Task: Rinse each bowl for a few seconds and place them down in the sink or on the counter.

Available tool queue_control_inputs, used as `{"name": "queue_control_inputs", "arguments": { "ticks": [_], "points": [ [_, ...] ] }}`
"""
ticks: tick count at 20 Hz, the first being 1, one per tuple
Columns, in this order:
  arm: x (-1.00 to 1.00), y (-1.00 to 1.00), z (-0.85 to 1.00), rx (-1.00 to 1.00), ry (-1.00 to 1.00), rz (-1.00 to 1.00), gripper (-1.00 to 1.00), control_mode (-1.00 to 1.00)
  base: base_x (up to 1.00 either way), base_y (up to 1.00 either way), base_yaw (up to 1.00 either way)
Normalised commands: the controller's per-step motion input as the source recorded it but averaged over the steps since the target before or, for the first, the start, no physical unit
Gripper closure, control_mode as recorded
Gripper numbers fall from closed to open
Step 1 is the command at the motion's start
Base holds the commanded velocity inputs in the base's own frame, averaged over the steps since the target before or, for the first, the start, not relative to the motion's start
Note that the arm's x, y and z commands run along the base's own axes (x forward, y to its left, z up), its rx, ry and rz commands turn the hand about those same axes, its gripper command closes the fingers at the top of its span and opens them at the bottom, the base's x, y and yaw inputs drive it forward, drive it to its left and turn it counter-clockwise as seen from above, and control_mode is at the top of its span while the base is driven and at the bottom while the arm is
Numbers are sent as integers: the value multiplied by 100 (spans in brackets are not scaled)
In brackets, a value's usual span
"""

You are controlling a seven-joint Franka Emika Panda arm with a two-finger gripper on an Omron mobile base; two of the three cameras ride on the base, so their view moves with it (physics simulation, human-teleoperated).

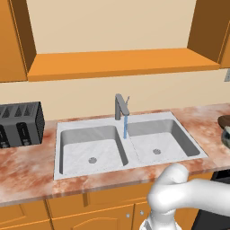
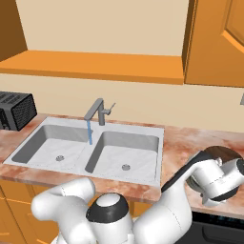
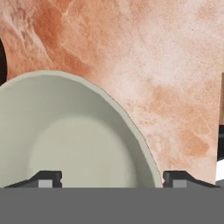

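The pale cream-green bowl (image 3: 74,140) lies on the reddish marbled counter (image 3: 175,74), right of the sink, and looms large just below my gripper (image 3: 113,179). The gripper is open: one fingertip (image 3: 46,179) hangs over the bowl's inside, the other (image 3: 179,179) outside its rim. From the left base view the bowl's grey outside (image 1: 227,137) peeks in at the right edge. The dark brown bowl (image 2: 223,153) sits just behind my hand (image 2: 214,178). The double-basin sink (image 1: 60,134) stands empty, and the faucet (image 1: 120,106) runs a thin blue stream (image 1: 125,126) onto the divider between the basins.
A black toaster (image 1: 20,123) stands on the counter left of the sink. An orange wooden ledge (image 1: 117,63) runs above the backsplash, with cabinets at both sides. A dark appliance stands under the counter on the right.
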Motion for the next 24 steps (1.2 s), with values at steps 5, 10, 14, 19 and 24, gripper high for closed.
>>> {"name": "queue_control_inputs", "arguments": {
  "ticks": [5, 10, 14, 19, 24],
  "points": [
    [7, 0, -20, 0, 0, -3, 100, -100, 0, 0, 0],
    [0, 0, -16, 0, 0, 0, 100, -100, 0, 0, 0],
    [-1, 0, -1, 0, 0, 1, 100, -100, 0, 0, 0],
    [-17, 11, 32, 1, 0, 4, 100, -100, 0, 0, 0],
    [-32, 55, 55, -10, 0, 7, 100, -100, 0, 0, 0]
  ]
}}
